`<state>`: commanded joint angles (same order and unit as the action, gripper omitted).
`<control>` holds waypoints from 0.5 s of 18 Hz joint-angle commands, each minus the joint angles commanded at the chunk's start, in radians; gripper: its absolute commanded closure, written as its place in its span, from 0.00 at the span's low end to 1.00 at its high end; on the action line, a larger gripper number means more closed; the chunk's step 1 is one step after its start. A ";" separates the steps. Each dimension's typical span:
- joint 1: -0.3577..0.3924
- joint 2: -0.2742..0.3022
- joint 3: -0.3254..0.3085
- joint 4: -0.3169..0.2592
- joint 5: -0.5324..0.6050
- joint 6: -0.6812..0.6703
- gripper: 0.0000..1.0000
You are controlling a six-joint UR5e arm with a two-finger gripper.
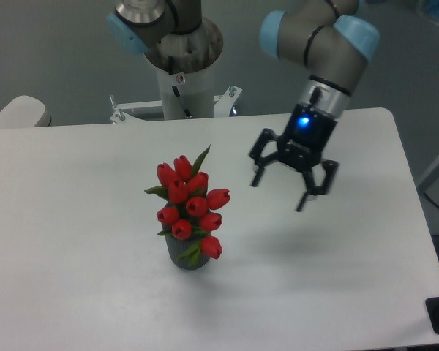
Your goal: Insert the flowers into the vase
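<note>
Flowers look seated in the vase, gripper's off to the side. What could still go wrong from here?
1. The flowers spread wider than the small vase and rise well above it, so it may tip.
2. The open gripper hangs near bloom height; a sideways retreat toward the bunch could knock it over.

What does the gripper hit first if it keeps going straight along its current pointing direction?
Probably just the bare table. The gripper is open, empty, and points down at a strong tilt toward the camera; nothing lies under it. The flowers in the vase stand well off to the side, though depth is hard to judge from one view.
</note>
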<state>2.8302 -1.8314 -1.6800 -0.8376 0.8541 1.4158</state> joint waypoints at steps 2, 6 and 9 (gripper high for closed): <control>-0.002 -0.018 0.035 0.002 0.052 0.014 0.00; -0.024 -0.066 0.143 -0.002 0.198 0.038 0.00; -0.057 -0.107 0.209 -0.002 0.348 0.109 0.00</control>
<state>2.7735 -1.9388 -1.4713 -0.8391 1.2022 1.5245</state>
